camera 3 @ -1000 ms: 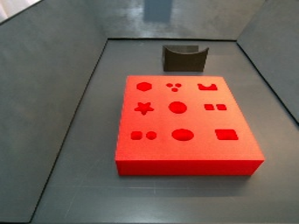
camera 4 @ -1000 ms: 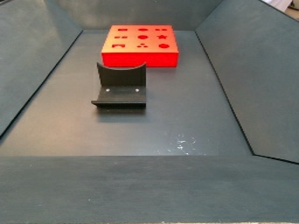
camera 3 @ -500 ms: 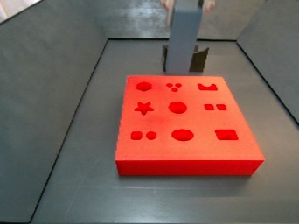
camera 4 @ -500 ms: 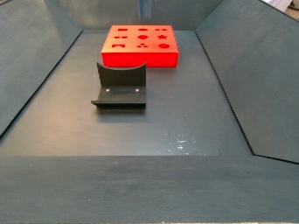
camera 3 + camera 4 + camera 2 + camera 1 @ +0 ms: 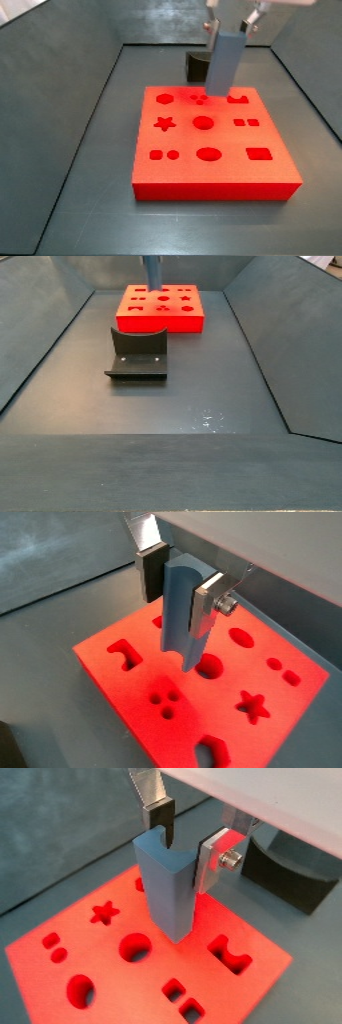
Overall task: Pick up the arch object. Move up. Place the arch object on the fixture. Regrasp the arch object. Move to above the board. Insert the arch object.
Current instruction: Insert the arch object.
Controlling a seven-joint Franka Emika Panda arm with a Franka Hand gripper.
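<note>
Insertion will go well, I judge, only if the end effector [image 5: 185,851], closed on the arch object [image 5: 168,886] hanging upright above the board [image 5: 107,953], aligns it exactly with the board's arch cutout [image 5: 230,953] before descending slowly.

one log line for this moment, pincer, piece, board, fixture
pincer: shut on arch object, above board | arch object: held upright, not inserted | board: cutouts empty | fixture: empty, on floor

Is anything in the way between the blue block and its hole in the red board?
Nothing visible. The hand holds the blue block upright above the board, and the arch hole looks empty.
</note>
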